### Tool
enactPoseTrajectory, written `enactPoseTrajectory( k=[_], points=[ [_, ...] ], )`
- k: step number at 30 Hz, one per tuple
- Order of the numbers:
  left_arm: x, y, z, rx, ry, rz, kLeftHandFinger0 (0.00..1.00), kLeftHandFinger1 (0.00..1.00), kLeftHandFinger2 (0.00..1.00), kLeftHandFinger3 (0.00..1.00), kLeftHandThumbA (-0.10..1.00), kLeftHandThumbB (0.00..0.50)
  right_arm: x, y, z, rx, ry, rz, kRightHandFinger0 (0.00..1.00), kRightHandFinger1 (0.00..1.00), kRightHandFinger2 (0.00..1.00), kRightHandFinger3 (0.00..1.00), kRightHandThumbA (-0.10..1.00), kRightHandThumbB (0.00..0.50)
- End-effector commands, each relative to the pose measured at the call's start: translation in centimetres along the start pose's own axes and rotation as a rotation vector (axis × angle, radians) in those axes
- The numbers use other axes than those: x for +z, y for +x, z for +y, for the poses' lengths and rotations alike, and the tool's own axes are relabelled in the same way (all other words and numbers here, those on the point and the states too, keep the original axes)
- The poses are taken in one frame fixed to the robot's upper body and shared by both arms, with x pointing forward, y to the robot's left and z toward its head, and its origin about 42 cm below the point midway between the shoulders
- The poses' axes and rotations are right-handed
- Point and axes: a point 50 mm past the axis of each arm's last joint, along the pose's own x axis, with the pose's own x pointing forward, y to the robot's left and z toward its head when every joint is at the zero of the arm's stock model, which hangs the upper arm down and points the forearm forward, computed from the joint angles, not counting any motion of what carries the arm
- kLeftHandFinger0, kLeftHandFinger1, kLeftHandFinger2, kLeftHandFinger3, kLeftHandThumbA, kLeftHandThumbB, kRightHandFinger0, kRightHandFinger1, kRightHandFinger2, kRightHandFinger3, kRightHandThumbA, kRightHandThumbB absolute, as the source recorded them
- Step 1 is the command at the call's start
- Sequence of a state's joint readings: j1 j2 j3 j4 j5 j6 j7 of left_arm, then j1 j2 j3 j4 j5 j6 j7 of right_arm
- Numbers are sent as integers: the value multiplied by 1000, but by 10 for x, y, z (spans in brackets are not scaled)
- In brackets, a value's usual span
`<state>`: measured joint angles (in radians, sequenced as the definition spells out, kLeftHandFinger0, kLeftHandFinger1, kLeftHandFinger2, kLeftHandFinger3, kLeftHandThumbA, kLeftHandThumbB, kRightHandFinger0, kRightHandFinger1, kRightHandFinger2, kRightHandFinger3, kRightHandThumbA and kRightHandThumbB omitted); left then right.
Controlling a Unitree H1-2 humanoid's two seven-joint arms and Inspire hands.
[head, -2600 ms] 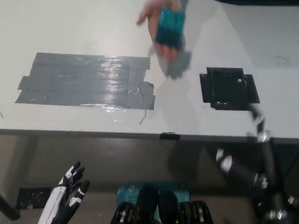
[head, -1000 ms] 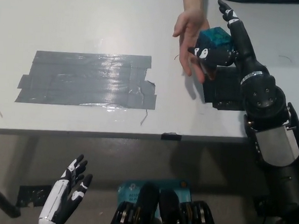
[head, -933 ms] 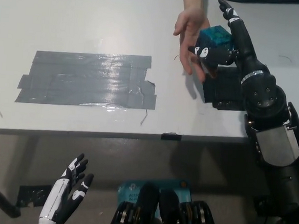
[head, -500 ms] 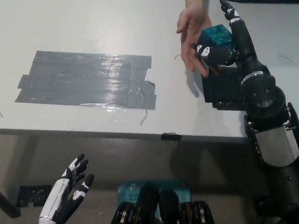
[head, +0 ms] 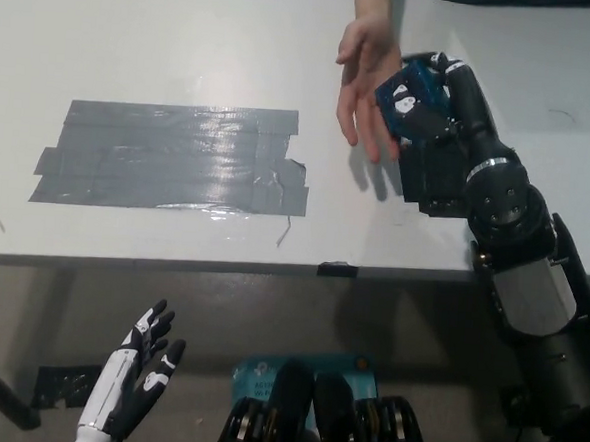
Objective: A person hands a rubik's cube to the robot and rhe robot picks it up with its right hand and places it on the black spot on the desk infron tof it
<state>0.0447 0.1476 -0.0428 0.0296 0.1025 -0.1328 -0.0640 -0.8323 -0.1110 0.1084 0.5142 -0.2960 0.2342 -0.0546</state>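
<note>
Right hand (head: 430,97) is clenched around the rubik's cube (head: 404,94) in the upper right of the frame, held above the desk (head: 166,43), just over the top edge of the black spot (head: 433,177). Person's hand (head: 367,77) is flat, palm open, touching the cube's left side. Grey tape patch (head: 174,158) sits mid-left. Left hand (head: 135,380) rests at lower left below the desk edge, fingers spread, holding nothing.

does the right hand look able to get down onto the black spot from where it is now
Probably yes. The right hand, shut on the rubik's cube, hangs just past the black spot's far edge, and the spot is bare. The person's hand sits left of it, off the spot. The left hand rests below the desk.
</note>
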Motion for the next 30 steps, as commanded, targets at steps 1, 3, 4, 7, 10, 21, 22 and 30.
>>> enactPoseTrajectory(
  k=[1,3,4,7,10,21,22,30],
  points=[
    [11,8,7,0,7,-43,1000,1000,1000,1000,789,77,12,4,-13,-28,-24,-41,166,783,1000,1000,-100,152],
    [11,9,7,2,4,-45,1000,1000,1000,1000,791,79,12,5,-16,-38,1,-44,182,786,1000,1000,-100,149],
    [11,9,7,2,4,-45,1000,1000,1000,1000,792,85,13,5,-17,-44,5,-44,185,786,1000,1000,-100,148],
    [11,11,8,3,0,-49,1000,1000,1000,1000,792,81,19,5,-26,-82,33,-71,220,793,1000,1000,-100,159],
    [12,12,8,3,-4,-53,1000,1000,1000,1000,784,82,33,4,-40,-135,46,-112,198,753,1000,1000,-100,155],
    [14,16,12,-4,7,-68,994,1000,1000,1000,788,71,85,-16,-112,-380,82,-345,228,707,1000,1000,-100,135],
    [15,16,11,-5,8,-71,992,1000,1000,1000,788,65,82,-17,-116,-383,86,-353,216,691,1000,1000,-100,135],
    [14,15,12,-11,15,-66,978,1000,1000,1000,789,69,20,-10,-100,-333,-91,-249,212,576,997,981,-100,160]
  ],
)
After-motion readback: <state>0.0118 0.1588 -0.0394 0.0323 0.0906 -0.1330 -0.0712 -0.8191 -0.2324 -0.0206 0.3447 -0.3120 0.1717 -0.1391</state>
